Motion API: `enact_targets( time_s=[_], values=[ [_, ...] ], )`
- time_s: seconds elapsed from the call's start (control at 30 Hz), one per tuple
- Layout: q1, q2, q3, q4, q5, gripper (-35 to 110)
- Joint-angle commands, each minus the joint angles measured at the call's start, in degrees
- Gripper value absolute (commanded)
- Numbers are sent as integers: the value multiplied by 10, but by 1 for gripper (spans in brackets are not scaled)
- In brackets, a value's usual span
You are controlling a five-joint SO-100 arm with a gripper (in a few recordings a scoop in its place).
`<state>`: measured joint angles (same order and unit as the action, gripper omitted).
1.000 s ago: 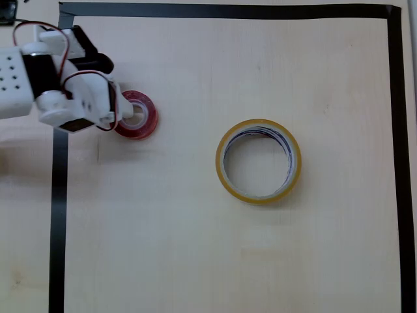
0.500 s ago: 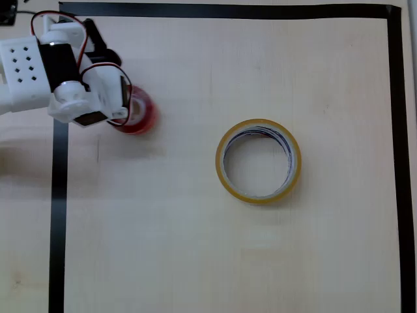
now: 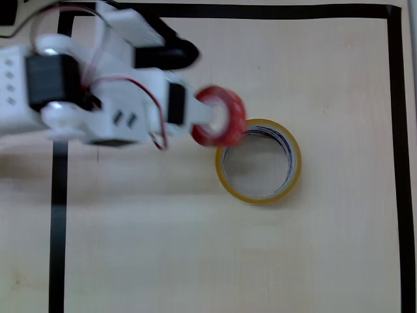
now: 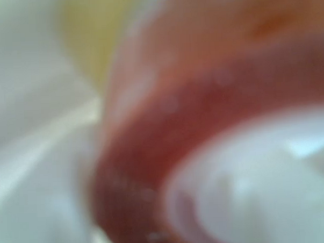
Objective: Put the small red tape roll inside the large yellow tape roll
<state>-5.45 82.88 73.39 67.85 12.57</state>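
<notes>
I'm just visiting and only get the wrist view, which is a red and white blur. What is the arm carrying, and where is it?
Observer: The overhead view shows the tool shut on the small red tape roll, lifted off the table.
Operator: Is there anything near it?
Observer: Yes, the large yellow tape roll lies flat to its right in that view; the red roll overlaps its upper left rim.
Operator: Is anything inside the yellow one?
Observer: No, only bare table shows through its hole.
</notes>
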Motion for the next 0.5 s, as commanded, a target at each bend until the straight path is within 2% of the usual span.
enact_targets(
  time_s=[0.0, 0.13, 0.37, 0.47],
  values=[
    [32, -49, -160, 3, -1, 0],
    [47, -163, -307, 36, -1, 0],
    [43, -476, -851, 276, 4, 0],
    [35, -490, -867, 298, 4, 0]
  ],
)
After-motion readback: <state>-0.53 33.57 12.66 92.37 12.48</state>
